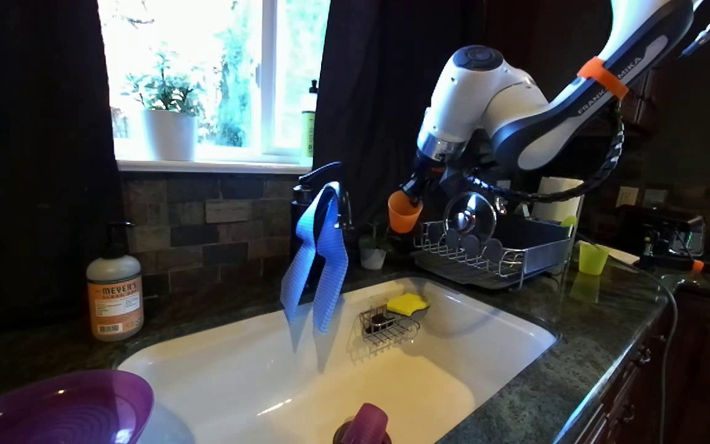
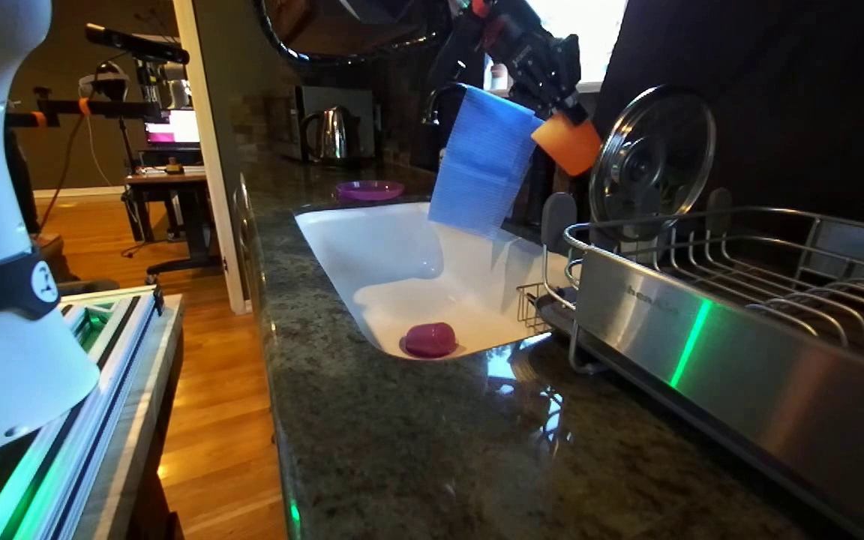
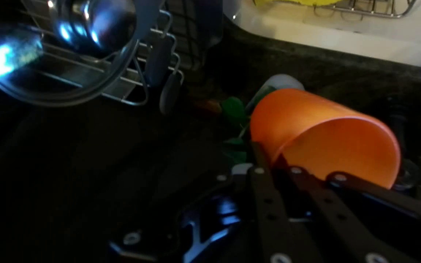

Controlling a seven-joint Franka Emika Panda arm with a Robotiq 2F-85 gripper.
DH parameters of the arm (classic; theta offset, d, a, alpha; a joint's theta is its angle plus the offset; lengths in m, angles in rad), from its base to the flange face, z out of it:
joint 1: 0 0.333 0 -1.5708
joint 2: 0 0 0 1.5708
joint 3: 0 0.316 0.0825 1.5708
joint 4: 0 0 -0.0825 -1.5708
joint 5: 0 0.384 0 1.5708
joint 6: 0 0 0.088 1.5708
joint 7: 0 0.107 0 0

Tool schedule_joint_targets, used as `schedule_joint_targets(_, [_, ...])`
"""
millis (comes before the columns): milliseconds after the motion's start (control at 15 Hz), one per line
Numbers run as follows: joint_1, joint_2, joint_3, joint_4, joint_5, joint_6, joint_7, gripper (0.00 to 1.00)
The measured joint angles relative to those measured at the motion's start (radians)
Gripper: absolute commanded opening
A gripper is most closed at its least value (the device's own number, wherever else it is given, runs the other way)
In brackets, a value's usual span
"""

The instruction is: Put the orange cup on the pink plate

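Your gripper (image 2: 571,112) is clamped on the wall of the orange cup (image 1: 404,214), one finger inside and one outside in the wrist view. You hold the cup tilted in the air, higher than the sink (image 1: 219,370), toward its side with the faucet (image 1: 345,213). The pink plate (image 1: 77,413) sits just beyond the sink's end, opposite the dish rack (image 2: 747,360). A blue cloth (image 2: 484,161) hangs from the faucet into the sink, a purple object (image 2: 430,340) lies inside the sink, and a yellow sponge (image 1: 407,304) rests at the sink's wall.
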State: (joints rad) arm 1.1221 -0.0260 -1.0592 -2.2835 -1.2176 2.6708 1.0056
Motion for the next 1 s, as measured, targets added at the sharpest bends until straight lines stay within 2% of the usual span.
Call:
schedule_joint_targets(67, [0.022, -0.039, 0.032, 0.007, -0.055, -0.085, 0.051, 0.01])
schedule_joint_targets(133, [0.013, -0.077, 0.096, 0.008, -0.104, -0.170, 0.104, 0.01])
schedule_joint_targets(267, [-0.041, -0.143, 0.260, 0.003, -0.167, -0.339, 0.183, 0.01])
schedule_joint_targets(467, [-0.122, -0.223, 0.507, -0.020, -0.189, -0.587, 0.230, 0.01])
schedule_joint_targets(600, [-0.203, -0.262, 0.674, -0.041, -0.189, -0.690, 0.232, 0.01])
schedule_joint_targets(800, [-0.372, -0.302, 0.897, -0.077, -0.213, -0.693, 0.224, 0.01])
schedule_joint_targets(1000, [-0.507, -0.339, 1.015, -0.114, -0.283, -0.555, 0.179, 0.01])
